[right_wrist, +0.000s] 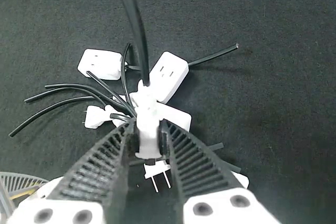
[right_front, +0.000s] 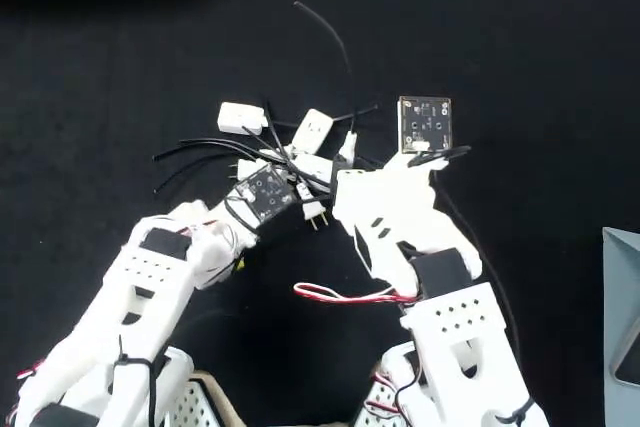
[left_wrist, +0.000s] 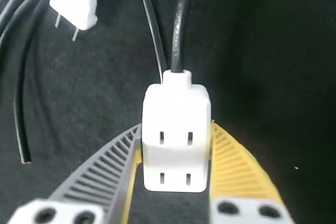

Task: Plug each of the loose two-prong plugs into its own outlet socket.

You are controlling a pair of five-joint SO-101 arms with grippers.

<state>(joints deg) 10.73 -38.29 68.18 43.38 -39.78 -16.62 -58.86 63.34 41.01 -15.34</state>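
My left gripper (left_wrist: pixel 176 126) is shut on a white outlet socket block (left_wrist: pixel 177 106) with two pairs of slots; its black cord runs away from the fingers. A loose white two-prong plug (left_wrist: pixel 75 2) lies farther off on the black cloth. My right gripper (right_wrist: pixel 147 125) is shut on a white two-prong plug (right_wrist: pixel 147 142), whose prongs (right_wrist: pixel 158 180) point back toward the wrist. Beyond it lie two more white sockets (right_wrist: pixel 100 62) (right_wrist: pixel 168 75) and another plug (right_wrist: pixel 97 116). From above, both arms meet at the tangle of plugs and sockets (right_front: pixel 300 152) in the middle.
Several black cords (right_front: pixel 200 152) fan out to the left of the pile, and one long cord (right_front: pixel 325 32) runs toward the back. A grey container (right_front: pixel 622 317) stands at the right edge. The black cloth (right_front: pixel 520 57) covers the table.
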